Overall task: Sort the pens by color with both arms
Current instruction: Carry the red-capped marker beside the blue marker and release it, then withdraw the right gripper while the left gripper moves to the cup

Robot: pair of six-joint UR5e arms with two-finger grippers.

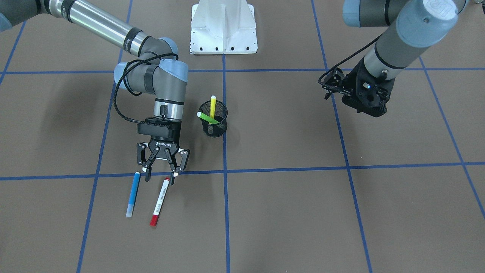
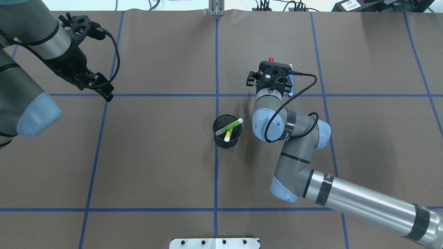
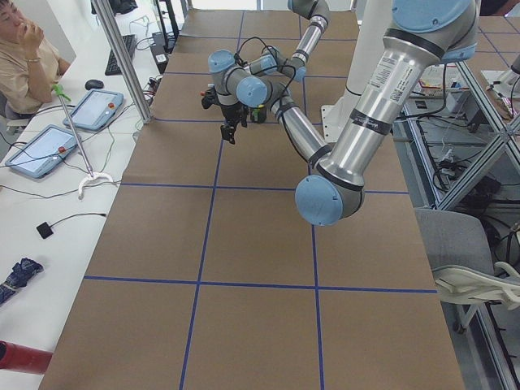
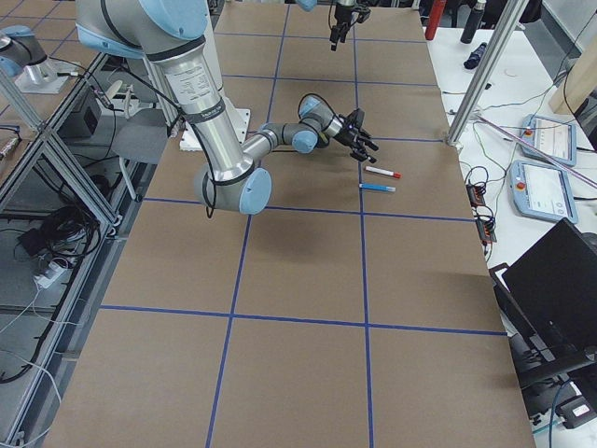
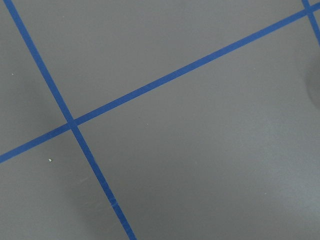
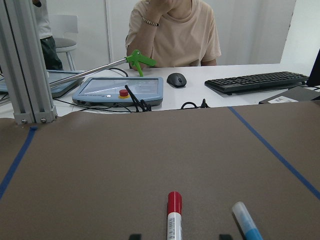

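My right gripper (image 1: 159, 176) is open and points mostly forward, tilted slightly down. In the right wrist view the white-barrelled pen with red ends (image 1: 159, 201) (image 6: 173, 216) lies between the fingertips, its near end close to one finger. The blue pen (image 1: 133, 193) (image 6: 245, 223) lies parallel to it, just outside the fingers. The green pen (image 1: 207, 118) and the yellow pen (image 1: 212, 106) stand in the black mesh cup (image 1: 215, 124). My left gripper (image 2: 105, 92) hangs over bare table far from the pens; it is open.
The white mounting pedestal (image 1: 223, 28) stands at the robot's side of the table. Blue tape lines (image 1: 224, 170) divide the brown surface. Beyond the far table edge are a seated operator (image 6: 172, 30), a control tablet (image 6: 120, 91) and a keyboard.
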